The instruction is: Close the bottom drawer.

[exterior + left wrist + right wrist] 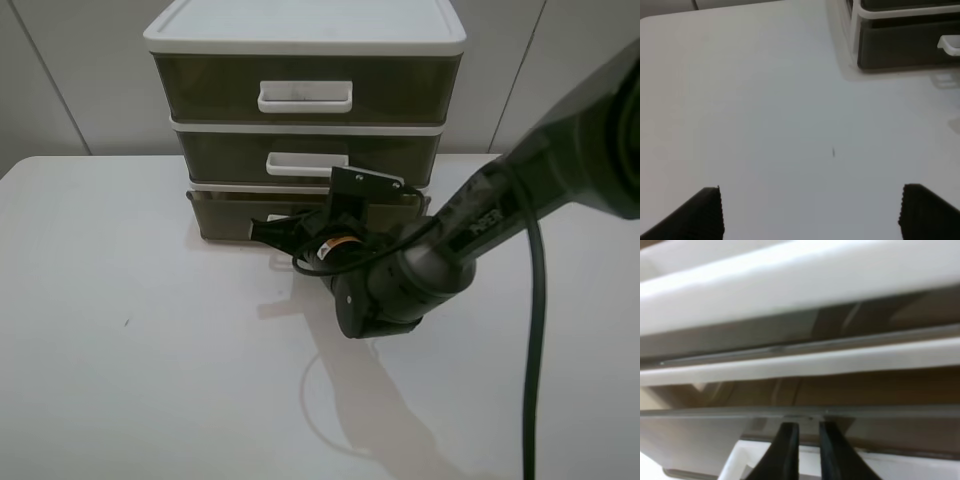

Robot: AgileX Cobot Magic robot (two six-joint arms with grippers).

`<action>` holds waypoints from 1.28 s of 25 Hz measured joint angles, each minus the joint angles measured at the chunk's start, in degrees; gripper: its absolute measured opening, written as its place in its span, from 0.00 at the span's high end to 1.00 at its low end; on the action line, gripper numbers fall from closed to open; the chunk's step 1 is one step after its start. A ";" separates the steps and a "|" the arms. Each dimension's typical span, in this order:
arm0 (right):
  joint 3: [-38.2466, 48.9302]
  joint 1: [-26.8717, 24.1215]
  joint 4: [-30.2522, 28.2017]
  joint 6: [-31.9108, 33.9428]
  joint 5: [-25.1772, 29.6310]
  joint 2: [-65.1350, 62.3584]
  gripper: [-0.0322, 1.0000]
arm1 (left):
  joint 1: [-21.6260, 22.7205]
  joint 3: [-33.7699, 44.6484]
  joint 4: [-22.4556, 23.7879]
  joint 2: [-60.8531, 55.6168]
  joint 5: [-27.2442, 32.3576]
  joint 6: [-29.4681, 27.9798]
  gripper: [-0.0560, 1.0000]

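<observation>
bottom drawer [215, 215] is sitting part-open, poking out a little toward the near side under the middle drawer [220, 155]; unit is standing at the far centre of the table [120, 380]

right gripper [285, 235] is reaching in from the right, jaws nearly together with nothing between them. fingertips [788, 432] are sitting at the drawer front's top rim, just above the handle [740, 462]; can't confirm actual contact. left gripper [810, 215] is hanging wide open over bare table, well left of the unit, not taking part

risks:
- tips are sitting high on the front, so a push could be riding over the rim toward the middle drawer instead of driving the drawer back
- an off-centre push could be skewing the drawer and jamming it
- nothing visible is holding the unit, so it may be sliding back whole

room: remaining travel is looking short, wall is close behind the unit, near side of the table is lying open for backing out
</observation>
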 joint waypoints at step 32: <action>24.45 -11.25 -13.50 -2.23 40.92 -44.91 0.33 | 0.00 0.00 0.00 0.00 0.00 0.00 0.27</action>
